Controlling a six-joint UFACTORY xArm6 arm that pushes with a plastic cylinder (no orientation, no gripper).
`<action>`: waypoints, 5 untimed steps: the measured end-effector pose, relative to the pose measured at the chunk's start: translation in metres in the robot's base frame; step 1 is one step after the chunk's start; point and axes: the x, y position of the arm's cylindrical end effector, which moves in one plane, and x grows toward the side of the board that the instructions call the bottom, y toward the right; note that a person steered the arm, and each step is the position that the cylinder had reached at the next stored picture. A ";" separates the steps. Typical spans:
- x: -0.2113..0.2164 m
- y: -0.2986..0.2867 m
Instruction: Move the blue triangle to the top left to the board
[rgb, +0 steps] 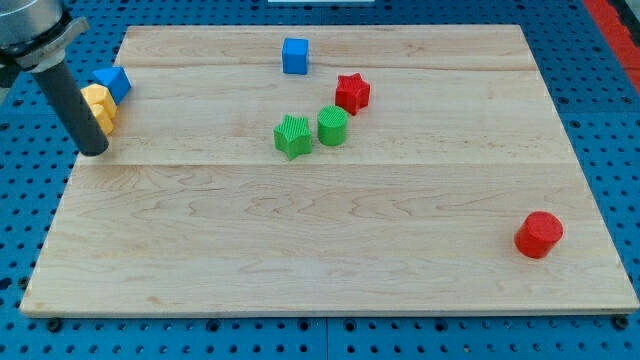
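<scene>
Yellow block (100, 107) half behind my tip (94, 151).

Rod slants down from view's top left, my tip (93, 150) on board

Pale wooden board (330, 270) on blue pegboard table (600, 110) dotted with holes; red strip (612, 14) at 1 o'clock; even, soft light.

My tip (93, 150) sits at the board's (300, 250) left edge, just below the yellow block (99, 107) and the blue triangle (112, 81).
</scene>
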 end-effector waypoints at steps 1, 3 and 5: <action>-0.018 -0.007; -0.008 -0.020; -0.080 -0.010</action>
